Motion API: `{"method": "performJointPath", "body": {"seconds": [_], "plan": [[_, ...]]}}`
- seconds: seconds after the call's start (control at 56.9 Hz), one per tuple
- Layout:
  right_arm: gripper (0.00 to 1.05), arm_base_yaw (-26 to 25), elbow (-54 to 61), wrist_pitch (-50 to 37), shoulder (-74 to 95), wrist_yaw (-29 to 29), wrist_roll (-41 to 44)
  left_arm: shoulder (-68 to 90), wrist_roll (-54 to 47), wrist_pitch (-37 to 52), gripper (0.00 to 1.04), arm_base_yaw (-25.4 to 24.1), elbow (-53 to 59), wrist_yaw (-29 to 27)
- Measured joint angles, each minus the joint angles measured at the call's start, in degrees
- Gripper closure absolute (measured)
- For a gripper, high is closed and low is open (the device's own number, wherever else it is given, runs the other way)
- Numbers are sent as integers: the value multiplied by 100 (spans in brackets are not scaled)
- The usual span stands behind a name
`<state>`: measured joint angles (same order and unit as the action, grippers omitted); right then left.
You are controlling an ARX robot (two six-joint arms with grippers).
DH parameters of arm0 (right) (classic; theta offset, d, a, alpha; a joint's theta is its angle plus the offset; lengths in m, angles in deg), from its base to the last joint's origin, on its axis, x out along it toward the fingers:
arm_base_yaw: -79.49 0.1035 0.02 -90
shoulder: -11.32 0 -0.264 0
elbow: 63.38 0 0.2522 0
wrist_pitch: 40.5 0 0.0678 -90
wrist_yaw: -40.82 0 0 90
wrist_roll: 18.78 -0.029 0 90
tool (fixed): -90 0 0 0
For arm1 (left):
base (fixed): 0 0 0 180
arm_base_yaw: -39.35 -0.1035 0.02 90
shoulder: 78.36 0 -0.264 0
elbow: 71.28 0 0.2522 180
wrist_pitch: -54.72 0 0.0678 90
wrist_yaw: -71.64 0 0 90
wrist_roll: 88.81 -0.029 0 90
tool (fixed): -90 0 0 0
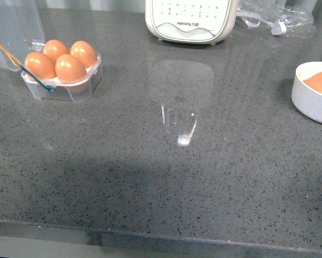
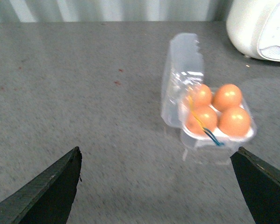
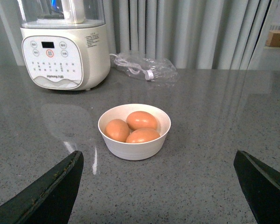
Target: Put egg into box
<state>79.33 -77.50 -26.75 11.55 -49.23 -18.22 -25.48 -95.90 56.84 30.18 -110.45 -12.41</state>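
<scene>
The clear plastic box (image 1: 69, 88) stands at the far left of the counter, its lid (image 1: 13, 29) hinged open. All its cells hold brown eggs (image 1: 70, 68). It also shows in the left wrist view (image 2: 219, 140), ahead of my open, empty left gripper (image 2: 158, 186). In the right wrist view a white bowl (image 3: 135, 147) holds three brown eggs (image 3: 141, 120). My right gripper (image 3: 158, 186) is open and empty, short of the bowl. Neither gripper shows in the front view.
A white Joyoung appliance (image 1: 190, 20) stands at the back centre, also in the right wrist view (image 3: 62, 51). A clear bag with a cable (image 1: 279, 21) lies at the back right. The white bowl (image 1: 311, 99) sits at the right edge. The counter's front edge (image 1: 161, 239) is near.
</scene>
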Motion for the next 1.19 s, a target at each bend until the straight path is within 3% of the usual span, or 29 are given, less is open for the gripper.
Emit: {"method": "performJointPath", "body": {"seconds": [0.246,0.439,0.738,1.195], "plan": [[7,0,0,0,0,-2,0,1923,-555,673,7,-407,-1014,-85],[7,0,0,2,0,0,0,3307,-444,184,7,-566,-2271,426],[7,0,0,0,0,0,0,3908,-468,-96,7,-564,-3067,450],[7,0,0,0,0,0,0,4013,-28,-264,7,-103,-3136,658]]}}
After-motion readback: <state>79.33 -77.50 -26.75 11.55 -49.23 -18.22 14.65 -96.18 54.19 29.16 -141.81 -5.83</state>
